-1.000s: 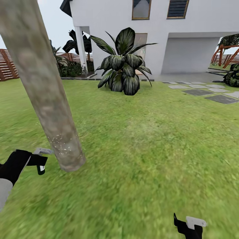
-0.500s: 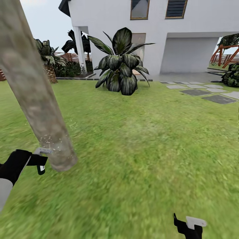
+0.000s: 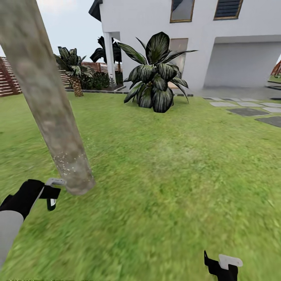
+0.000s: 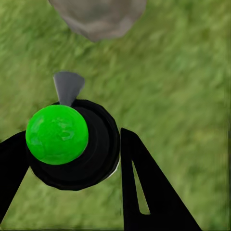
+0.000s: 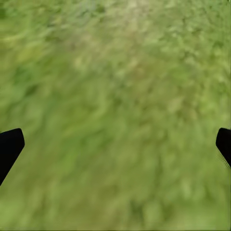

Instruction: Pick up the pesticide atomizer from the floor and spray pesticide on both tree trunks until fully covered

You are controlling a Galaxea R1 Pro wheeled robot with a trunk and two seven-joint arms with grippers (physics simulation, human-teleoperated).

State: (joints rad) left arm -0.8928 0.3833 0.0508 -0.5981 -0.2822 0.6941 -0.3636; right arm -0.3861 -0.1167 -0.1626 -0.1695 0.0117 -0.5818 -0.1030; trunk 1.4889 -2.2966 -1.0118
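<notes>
**Left gripper holds the atomizer at the foot of the trunk**

At the far left of the head view, the left gripper (image 3: 50,192) hangs low over the grass (image 3: 175,175), just beside the base of the tree trunk (image 3: 50,109). The left wrist view shows its jaws pinching the pesticide atomizer (image 4: 72,144), a black body with a bright green round cap and a grey nozzle aimed toward the trunk's foot. The thick, grey-tan mottled trunk leans across the upper left and carries fine pale specks near its base. Behind it stand a slatted wooden fence (image 3: 9,78) and a short palm (image 3: 74,70). At centre, a large dark-leaved bush (image 3: 156,74) grows before the white house (image 3: 203,43). To the right lie grey stepping stones (image 3: 249,111). At the lower right, the right gripper (image 3: 223,265) hovers over bare grass, jaws spread wide and holding nothing.
</notes>
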